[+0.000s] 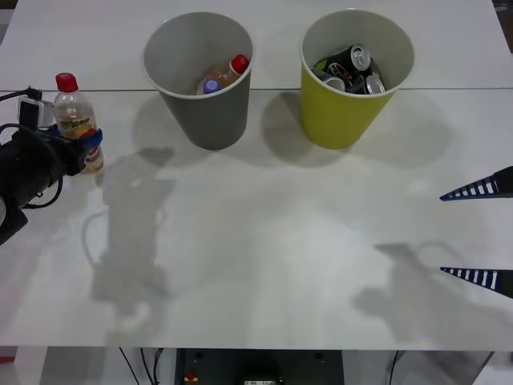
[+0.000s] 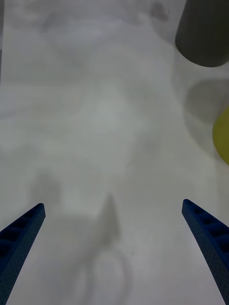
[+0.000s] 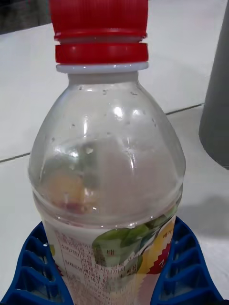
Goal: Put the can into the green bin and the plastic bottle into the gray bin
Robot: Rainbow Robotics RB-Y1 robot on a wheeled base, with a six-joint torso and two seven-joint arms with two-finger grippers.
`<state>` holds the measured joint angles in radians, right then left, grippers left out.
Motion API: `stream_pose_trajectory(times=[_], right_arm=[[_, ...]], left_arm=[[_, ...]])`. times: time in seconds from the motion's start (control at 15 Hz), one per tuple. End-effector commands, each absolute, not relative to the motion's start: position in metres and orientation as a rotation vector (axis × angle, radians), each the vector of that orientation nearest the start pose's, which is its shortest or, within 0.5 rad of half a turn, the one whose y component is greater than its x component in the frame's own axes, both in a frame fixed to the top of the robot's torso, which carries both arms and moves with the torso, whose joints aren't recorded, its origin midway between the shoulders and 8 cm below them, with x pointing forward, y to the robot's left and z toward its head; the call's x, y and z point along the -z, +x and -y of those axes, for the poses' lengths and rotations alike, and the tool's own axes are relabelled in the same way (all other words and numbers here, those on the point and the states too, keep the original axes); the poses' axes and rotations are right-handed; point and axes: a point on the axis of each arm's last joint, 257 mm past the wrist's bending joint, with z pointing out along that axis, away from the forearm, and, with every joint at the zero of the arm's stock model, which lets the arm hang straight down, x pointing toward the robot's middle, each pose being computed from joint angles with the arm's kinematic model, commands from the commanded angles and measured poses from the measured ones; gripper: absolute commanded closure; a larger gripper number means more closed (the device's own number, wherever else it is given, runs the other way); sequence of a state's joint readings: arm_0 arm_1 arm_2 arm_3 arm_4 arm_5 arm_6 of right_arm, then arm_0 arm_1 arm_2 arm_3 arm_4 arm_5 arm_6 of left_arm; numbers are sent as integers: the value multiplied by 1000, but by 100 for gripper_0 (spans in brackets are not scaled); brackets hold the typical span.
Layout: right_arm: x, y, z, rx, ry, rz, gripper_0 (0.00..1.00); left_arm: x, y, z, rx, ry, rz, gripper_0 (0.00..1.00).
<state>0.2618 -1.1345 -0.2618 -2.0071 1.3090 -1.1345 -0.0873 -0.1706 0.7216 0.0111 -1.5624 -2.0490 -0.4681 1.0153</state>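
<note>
Gripping plastic bottle (image 1: pixel 77 120) upright, left tool (image 1: pixel 80 152) hides its middle.

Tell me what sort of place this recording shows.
Probably a lab-style sorting bench: a plain white table with a gray bin holding bottles and a green bin holding cans. The left claw grips a plastic bottle; the right claw waits open.

We note plastic bottle (image 1: pixel 77 120): clear, red cap, pale contents, printed label, upright, well left of gray bin (image 1: pixel 200 76). Gray bin: dark, tapered, upright, holding two bottles, one red-capped, one purple-capped. Green bin (image 1: pixel 353 80): yellow-green, white inside, upright, just right of gray bin, not touching it. Cans (image 1: pixel 353 68) lie piled inside green bin.
</note>
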Motion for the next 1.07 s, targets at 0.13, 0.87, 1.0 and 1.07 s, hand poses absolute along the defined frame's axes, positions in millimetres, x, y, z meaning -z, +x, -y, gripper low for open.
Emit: stream_pose_trajectory(times=[0.13,0.87,1.0,1.07], right_arm=[[167,341,286,-209,-1634,-1596,0],[167,341,286,-209,-1634,-1596,0],[167,341,286,-209,-1634,-1596,0],[167,341,286,-209,-1634,-1596,0]], left_arm=[[154,527,-341,129,522,-1998,100],[56,488,-303,77,884,-2190,100],[33,487,-293,56,920,-2212,100],[26,488,-286,57,942,-2214,100]])
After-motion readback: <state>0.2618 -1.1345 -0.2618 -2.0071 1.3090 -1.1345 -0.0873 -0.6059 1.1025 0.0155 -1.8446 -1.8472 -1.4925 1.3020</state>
